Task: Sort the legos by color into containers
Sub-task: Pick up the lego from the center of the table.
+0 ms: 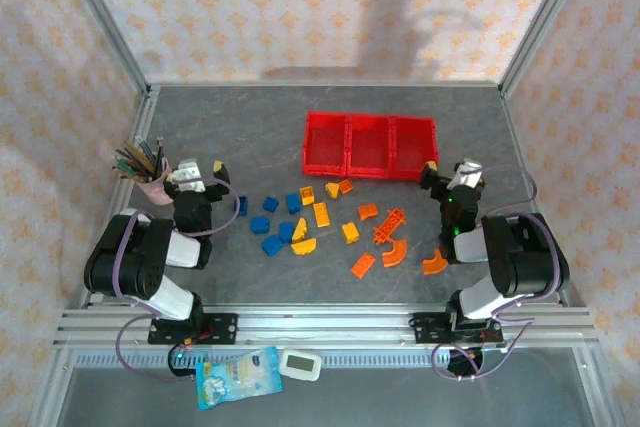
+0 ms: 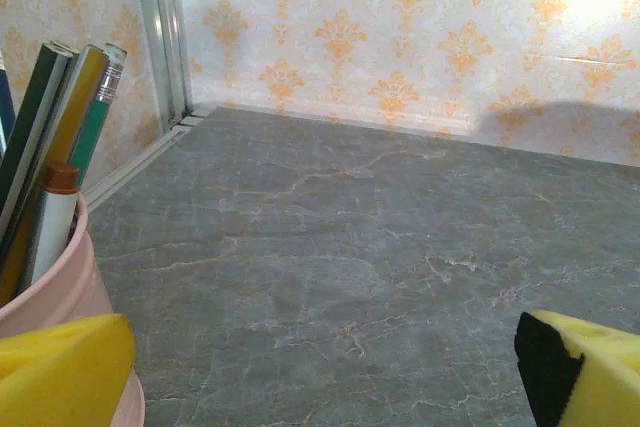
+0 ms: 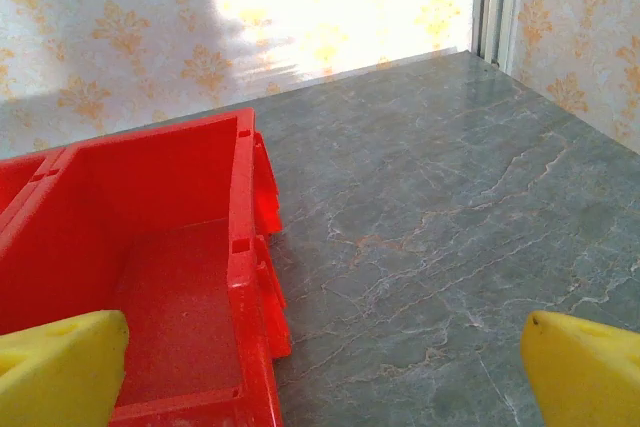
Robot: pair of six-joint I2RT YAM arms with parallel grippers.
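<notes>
i saw the left gripper (image 1: 200,173) well left of the red tray (image 1: 370,118), right beside the pink pencil cup (image 1: 152,185), its fingers spread apart and holding nothing. the right gripper (image 1: 450,173) sat at the tray's near right corner, fingers also wide apart. the blue, yellow and orange legos (image 1: 321,214) lay scattered on the table (image 1: 250,127) in front of the tray.

Both arms sit folded at the near edge, elbows tucked back and wrists reaching forward. The left arm (image 1: 140,265) holds the left gripper (image 1: 203,171) low and pointed toward the far side, its yellow fingertips (image 2: 62,375) spread wide. The right arm (image 1: 518,265) mirrors it, the right gripper (image 1: 452,171) likewise aimed away, its yellow pads (image 3: 585,372) parted wide.
</notes>
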